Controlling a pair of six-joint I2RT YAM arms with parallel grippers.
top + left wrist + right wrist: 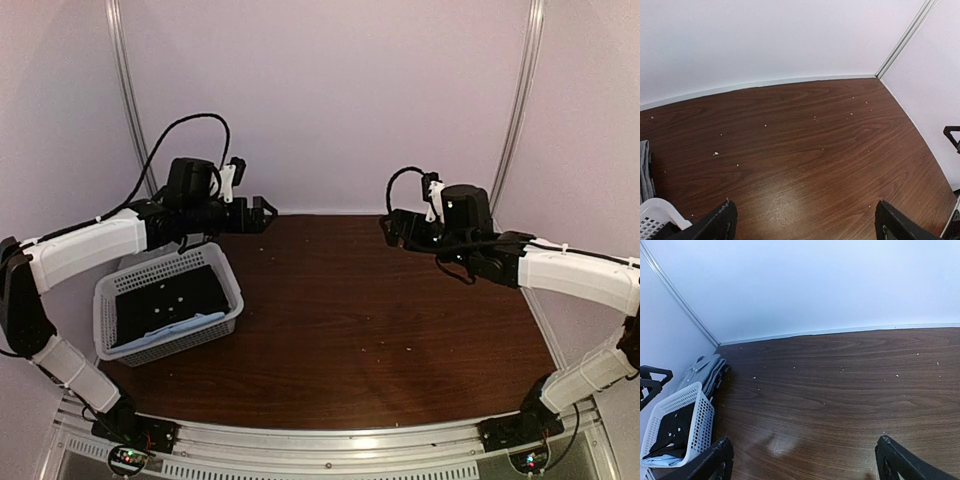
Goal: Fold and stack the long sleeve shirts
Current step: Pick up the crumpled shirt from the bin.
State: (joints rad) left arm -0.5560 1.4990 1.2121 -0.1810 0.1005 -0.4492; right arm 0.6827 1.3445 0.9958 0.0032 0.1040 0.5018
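Fingers (715,225) of the left gripper (262,213): spread as wide as they go, one black tip in each bottom corner of the left wrist view, bare wood between them. Nothing is held and nothing is touched. The gripper hangs in the air over the far-left part of the table (350,330), just beyond the basket's far side, and points toward the middle.

Fingers (900,462) of the right gripper (388,230): likewise fully spread, with the tips at the two bottom corners of the right wrist view. They are empty and clear of the tabletop. The gripper hangs over the far-right part of the table, facing the left one, and the two are well apart.

White lattice basket (160,265): on the left side of the table, below the left arm, standing askew to the table edge.

Black shirt (165,300): inside the basket, filling most of it, with small white specks on the cloth.

Light blue shirt (195,322): inside the basket, a strip showing along the near side under the black one's edge.

Greyish shirt (704,370): folded with its collar showing, lying on the table in the far-left corner by the wall, just behind the basket. Whether it touches the basket cannot be told.

Small pale crumbs are scattered across the wood.
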